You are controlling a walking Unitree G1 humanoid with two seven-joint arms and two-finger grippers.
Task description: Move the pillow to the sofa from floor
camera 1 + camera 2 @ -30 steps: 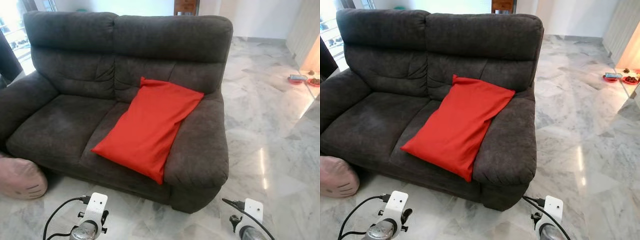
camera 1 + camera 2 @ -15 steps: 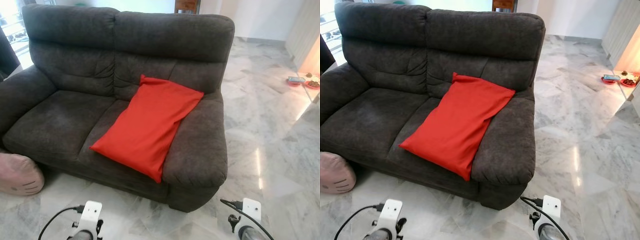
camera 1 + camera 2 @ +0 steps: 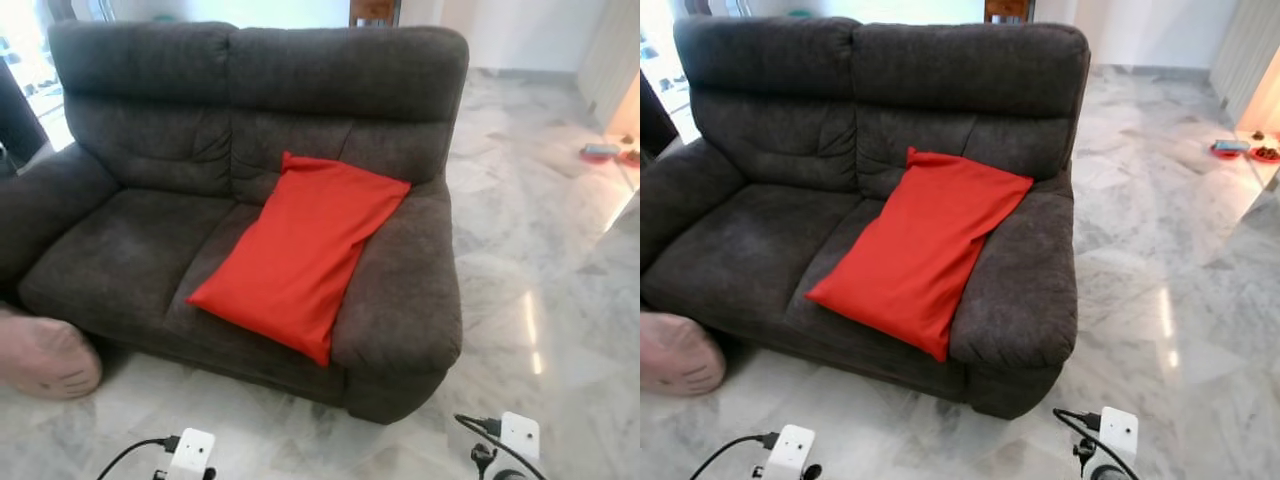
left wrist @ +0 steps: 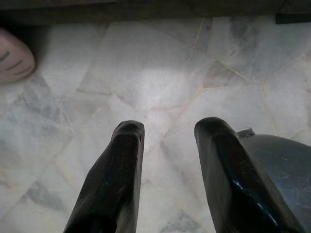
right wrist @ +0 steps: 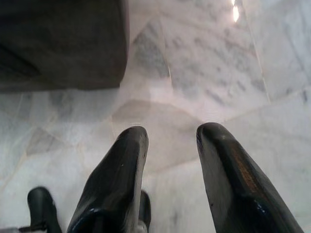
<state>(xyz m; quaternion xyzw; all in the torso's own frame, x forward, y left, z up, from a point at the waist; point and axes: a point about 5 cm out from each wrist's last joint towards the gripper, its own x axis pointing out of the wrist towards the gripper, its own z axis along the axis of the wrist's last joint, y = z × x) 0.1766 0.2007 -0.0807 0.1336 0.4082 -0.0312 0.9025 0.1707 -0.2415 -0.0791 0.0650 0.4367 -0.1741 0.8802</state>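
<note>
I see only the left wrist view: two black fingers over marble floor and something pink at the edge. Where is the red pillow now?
Observer: The red pillow lies on the sofa, on its right seat, leaning against the right armrest.
Operator: And the pink thing, what is it?
Observer: A pink cushion on the floor, by the sofa's front left corner.
Operator: Is the right gripper holding anything?
Observer: No. The right gripper is open over bare floor, near the sofa's base.
Operator: And my left gripper?
Observer: The left gripper is open too, with nothing between its fingers.
</note>
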